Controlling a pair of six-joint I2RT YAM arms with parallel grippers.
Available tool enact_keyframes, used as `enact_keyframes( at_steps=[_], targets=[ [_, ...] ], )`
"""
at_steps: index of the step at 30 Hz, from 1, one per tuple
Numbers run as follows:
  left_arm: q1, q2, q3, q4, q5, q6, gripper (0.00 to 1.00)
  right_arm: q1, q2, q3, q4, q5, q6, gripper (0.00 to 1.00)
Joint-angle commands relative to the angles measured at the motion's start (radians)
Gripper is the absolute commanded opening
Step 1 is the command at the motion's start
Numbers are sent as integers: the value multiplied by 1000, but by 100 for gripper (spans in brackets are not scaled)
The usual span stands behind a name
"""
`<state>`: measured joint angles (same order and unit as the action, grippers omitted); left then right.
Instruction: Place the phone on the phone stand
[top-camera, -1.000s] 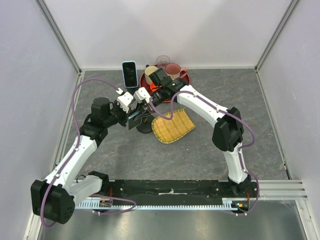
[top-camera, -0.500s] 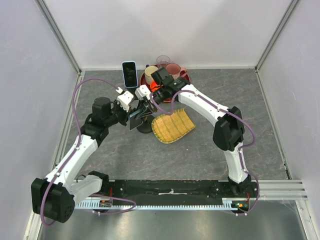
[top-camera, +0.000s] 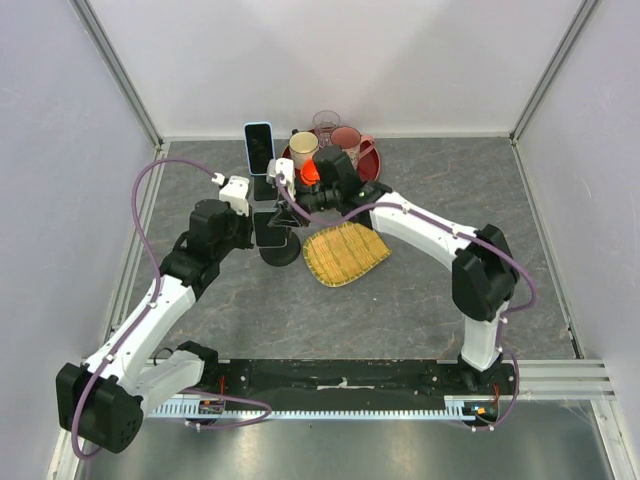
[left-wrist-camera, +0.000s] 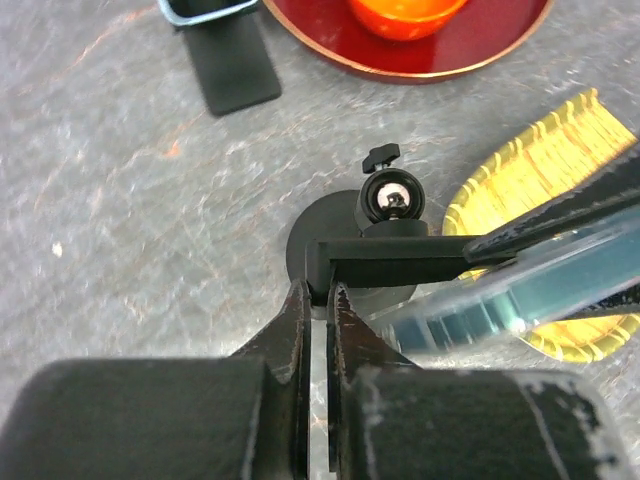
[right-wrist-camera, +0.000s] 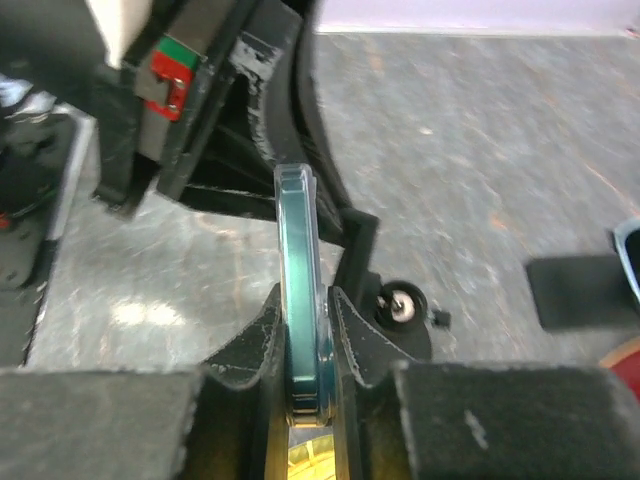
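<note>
The phone stand (left-wrist-camera: 385, 255) is black, with a round base (top-camera: 283, 252), a shiny ball joint (left-wrist-camera: 392, 198) and a flat plate. My left gripper (left-wrist-camera: 320, 298) is shut on the plate's left end. The phone (right-wrist-camera: 300, 290) has a teal case and is seen edge-on, clamped upright between the fingers of my right gripper (right-wrist-camera: 303, 295). In the left wrist view the phone (left-wrist-camera: 520, 300) lies alongside the plate, to its right. From above, the left gripper (top-camera: 255, 220) and right gripper (top-camera: 280, 195) meet over the stand; whether phone and plate touch is unclear.
A second phone (top-camera: 259, 148) in a light-blue case stands on its own black holder (left-wrist-camera: 235, 70) at the back. A red tray (top-camera: 372, 160) with cups and an orange bowl (top-camera: 310, 172) sits behind. A yellow woven dish (top-camera: 345, 255) lies right of the stand.
The left gripper has shifted slightly left and the right gripper slightly toward the back. The right arm has swung the phone over the stand. The stand's plate now looks more upright.
</note>
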<state>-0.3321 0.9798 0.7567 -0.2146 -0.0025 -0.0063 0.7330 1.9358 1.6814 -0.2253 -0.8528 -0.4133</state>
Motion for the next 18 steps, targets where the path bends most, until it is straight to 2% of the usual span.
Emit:
enact_keyframes(
  at_steps=[1,3,4,5,7,9,11,15,18],
  targets=[
    [4,-3,90,-195,-439,-205,2,15,-147,-178,320,763,243,0],
    [2,14,107,-250,-544,-271,2,71,-137,-164,263,881,217,0],
    [1,14,116,-290,-566,-282,2,81,-123,-146,247,976,218,0],
    [-5,8,112,-293,-582,-299,2,83,-121,-144,241,1004,235,0],
    [-8,-32,90,-284,-585,-313,2,85,-110,-129,242,1063,316,0],
    [-8,-61,81,-293,-596,-359,2,106,-84,-65,160,1177,379,0],
    [-10,-85,82,-331,-593,-406,2,123,-66,-63,147,1279,392,0],
    [-10,-76,87,-351,-469,-429,2,137,-6,-16,140,1261,386,0],
    [-22,-26,156,-426,-465,-451,2,155,23,14,124,1232,369,0]
  ],
)
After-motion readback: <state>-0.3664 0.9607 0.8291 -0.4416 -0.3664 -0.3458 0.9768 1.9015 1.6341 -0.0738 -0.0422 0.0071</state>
